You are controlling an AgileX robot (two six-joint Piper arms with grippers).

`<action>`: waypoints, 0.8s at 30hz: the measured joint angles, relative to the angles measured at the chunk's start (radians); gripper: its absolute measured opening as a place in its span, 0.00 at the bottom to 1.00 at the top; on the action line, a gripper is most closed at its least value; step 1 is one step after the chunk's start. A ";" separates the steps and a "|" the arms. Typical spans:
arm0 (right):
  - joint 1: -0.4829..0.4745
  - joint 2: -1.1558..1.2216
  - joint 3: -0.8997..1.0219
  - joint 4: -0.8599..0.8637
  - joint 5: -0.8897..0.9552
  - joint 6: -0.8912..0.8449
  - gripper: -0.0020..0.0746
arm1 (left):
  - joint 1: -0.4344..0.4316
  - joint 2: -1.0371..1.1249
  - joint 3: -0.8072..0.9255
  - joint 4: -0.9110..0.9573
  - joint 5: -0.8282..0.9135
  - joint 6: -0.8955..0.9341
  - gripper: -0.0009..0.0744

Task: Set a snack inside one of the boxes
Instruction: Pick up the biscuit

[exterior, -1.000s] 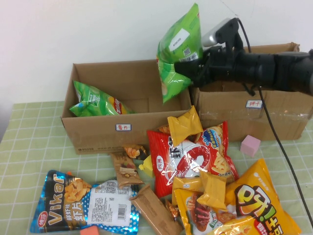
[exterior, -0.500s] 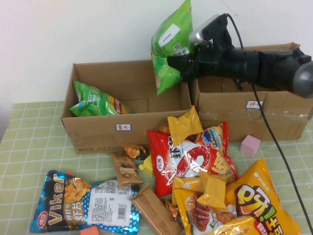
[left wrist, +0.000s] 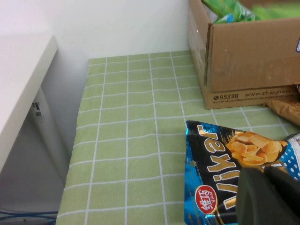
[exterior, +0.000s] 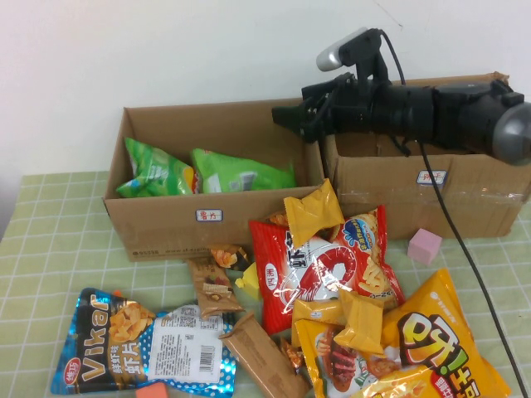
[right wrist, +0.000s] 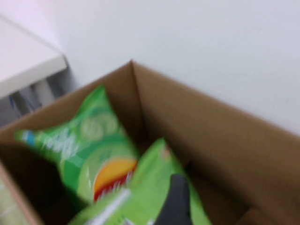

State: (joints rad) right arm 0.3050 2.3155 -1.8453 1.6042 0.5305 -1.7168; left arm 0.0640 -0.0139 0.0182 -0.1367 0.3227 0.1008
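Note:
The left cardboard box holds two green snack bags: one at its left end and one lying flat in its middle and right. My right gripper hovers above the right end of this box, open and empty. In the right wrist view one dark fingertip hangs over the flat green bag, beside the other green bag. The right box stands behind the arm. My left gripper is out of the high view. It is raised in front of the blue Viker chip bag, fingers together.
Loose snacks lie in front of the boxes: a red bag, a yellow pouch, an orange bag, the blue Viker bag and a brown bar. A pink block sits by the right box. A white shelf stands beside the table's left edge.
The green bag that my right gripper held above the box's right end has left the gripper and now lies inside the left box. The gripper has shifted slightly left.

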 joint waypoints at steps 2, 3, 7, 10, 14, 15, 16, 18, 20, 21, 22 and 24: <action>0.000 -0.011 0.000 -0.058 0.004 0.049 0.79 | 0.000 0.000 0.000 0.000 0.000 0.000 0.01; 0.000 -0.021 0.000 -0.088 0.006 0.068 0.79 | 0.000 0.000 0.000 0.000 0.000 0.000 0.01; 0.000 -0.084 0.000 -0.198 0.011 0.116 0.65 | 0.000 0.000 0.000 0.000 0.000 0.000 0.01; 0.000 -0.163 0.000 -0.309 0.039 0.134 0.39 | 0.000 0.000 0.000 0.000 0.000 0.000 0.01; 0.000 -0.276 0.000 -0.465 0.128 0.200 0.10 | 0.000 0.000 0.000 0.000 0.000 0.000 0.01; 0.000 -0.306 0.000 -0.508 0.151 0.235 0.08 | 0.000 0.000 0.000 0.000 0.000 0.000 0.01; 0.000 -0.335 0.000 -0.556 0.174 0.273 0.06 | 0.000 0.000 0.000 0.000 0.000 -0.002 0.01; 0.000 -0.386 0.000 -0.659 0.218 0.345 0.04 | 0.000 0.000 0.000 0.000 0.000 -0.002 0.01; 0.000 -0.433 0.000 -0.780 0.271 0.434 0.04 | 0.000 0.000 0.000 0.000 0.000 -0.002 0.01; 0.000 -0.461 0.000 -0.852 0.306 0.478 0.03 | 0.000 0.000 0.000 0.000 0.000 -0.002 0.01; 0.000 -0.478 0.000 -0.925 0.347 0.512 0.03 | 0.000 0.000 0.000 0.000 0.000 -0.002 0.01; 0.000 -0.515 0.000 -1.072 0.438 0.599 0.03 | 0.000 0.000 0.000 0.000 0.000 -0.002 0.01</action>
State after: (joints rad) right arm 0.3050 1.8005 -1.8453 0.5323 0.9688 -1.1182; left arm 0.0640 -0.0139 0.0182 -0.1367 0.3227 0.0990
